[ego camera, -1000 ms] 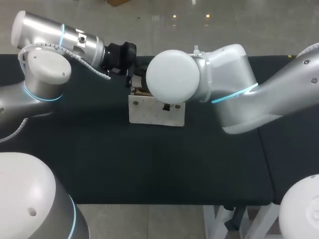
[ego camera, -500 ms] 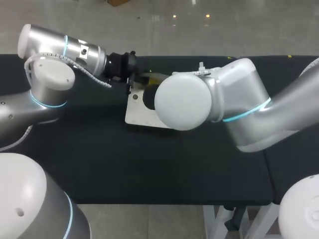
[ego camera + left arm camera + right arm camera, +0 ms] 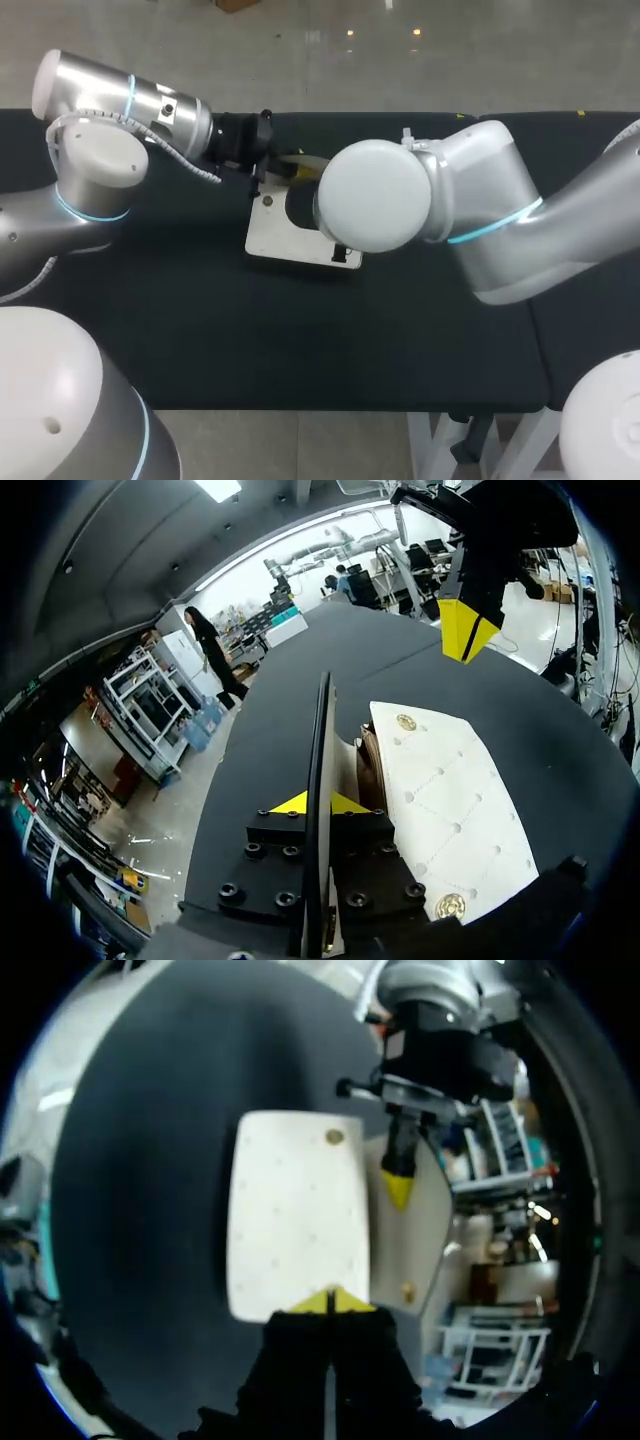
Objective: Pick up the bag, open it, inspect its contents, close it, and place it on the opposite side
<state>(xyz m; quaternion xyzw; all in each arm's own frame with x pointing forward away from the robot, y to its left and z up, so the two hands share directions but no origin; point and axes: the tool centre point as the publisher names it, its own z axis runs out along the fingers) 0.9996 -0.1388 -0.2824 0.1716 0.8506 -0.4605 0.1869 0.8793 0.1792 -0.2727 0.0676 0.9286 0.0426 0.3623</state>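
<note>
1. The bag point(image 3: 290, 235) is a pale cream pouch with metal studs. It lies flat on the black table point(image 3: 300, 340), near the middle of the far edge.
2. The left arm point(image 3: 110, 110) comes in from the table's far left corner. The left gripper point(image 3: 318, 802) sits at the bag's far left corner, clenched on a thin flap point(image 3: 322, 740) of the bag. The flap stands on edge between the two yellow tips, one tip pressing each side.
3. The right arm point(image 3: 480, 220) reaches in from the right side. Its big round joint hangs over the bag's right half and hides that part in the head view.
4. The right gripper point(image 3: 330, 1302) has its tips pressed together with nothing visible between them. From the left wrist it shows as one yellow wedge held above the table, just past the bag's end and clear of the cream panel.
5. In the right wrist view the two grippers are close together over the bag, and the left one's yellow tip rests on the flap beside the main panel.
6. Bare black table runs from the bag's near edge to the table's near edge. There is also open surface to the bag's left, and to its right under the right arm.
</note>
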